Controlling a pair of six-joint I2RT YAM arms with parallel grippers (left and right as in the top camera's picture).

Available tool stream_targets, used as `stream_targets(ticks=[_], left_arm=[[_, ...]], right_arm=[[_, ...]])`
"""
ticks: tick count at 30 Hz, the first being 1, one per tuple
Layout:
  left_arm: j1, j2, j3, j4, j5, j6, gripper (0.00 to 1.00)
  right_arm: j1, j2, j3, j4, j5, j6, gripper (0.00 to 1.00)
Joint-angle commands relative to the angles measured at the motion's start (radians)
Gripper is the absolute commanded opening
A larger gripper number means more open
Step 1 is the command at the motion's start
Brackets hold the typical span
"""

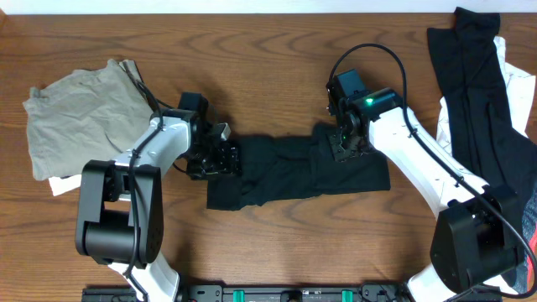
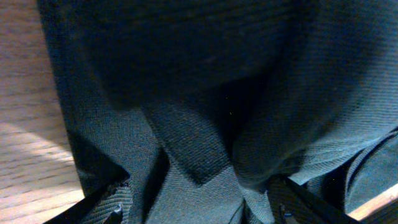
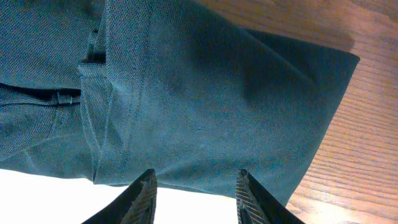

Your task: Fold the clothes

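Left gripper [image 1: 225, 159] and right gripper [image 1: 345, 149], both spread, sit at opposite ends of the black garment [image 1: 285, 178] lying crosswise between them.

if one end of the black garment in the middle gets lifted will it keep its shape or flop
Likely floppy: the black garment lies in soft creases and overlapping folds on the table, so a lifted end would probably sag. It seems light; the knit looks thin close up. Pushed, it would likely bunch, not slide.
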Motion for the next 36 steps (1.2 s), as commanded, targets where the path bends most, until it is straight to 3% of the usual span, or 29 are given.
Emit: stream_targets(ticks=[1, 7, 19, 24, 30, 36], left_arm=[[-0.032, 0.037, -0.044, 0.018, -0.003, -0.031, 0.72], [-0.06, 0.049, -0.045, 0.039, -0.004, -0.061, 0.7], [-0.07, 0.085, -0.043, 0.047, -0.008, -0.065, 0.08], [-0.046, 0.026, -0.04, 0.025, -0.017, -0.064, 0.06], [0.046, -0.101, -0.017, -0.071, -0.215, -0.085, 0.06], [0.18, -0.221, 0.003, -0.101, -0.238, -0.091, 0.06]], right_arm=[[-0.005, 0.003, -0.006, -0.001, 0.01, 0.004, 0.39], [-0.006, 0.003, -0.006, -0.002, 0.01, 0.004, 0.39], [-0.005, 0.003, -0.006, -0.002, 0.01, 0.004, 0.38], [-0.006, 0.002, -0.005, -0.005, 0.007, 0.013, 0.32], [-0.046, -0.051, 0.01, -0.006, 0.007, 0.043, 0.33], [-0.158, -0.145, 0.019, -0.041, 0.007, 0.041, 0.36]])
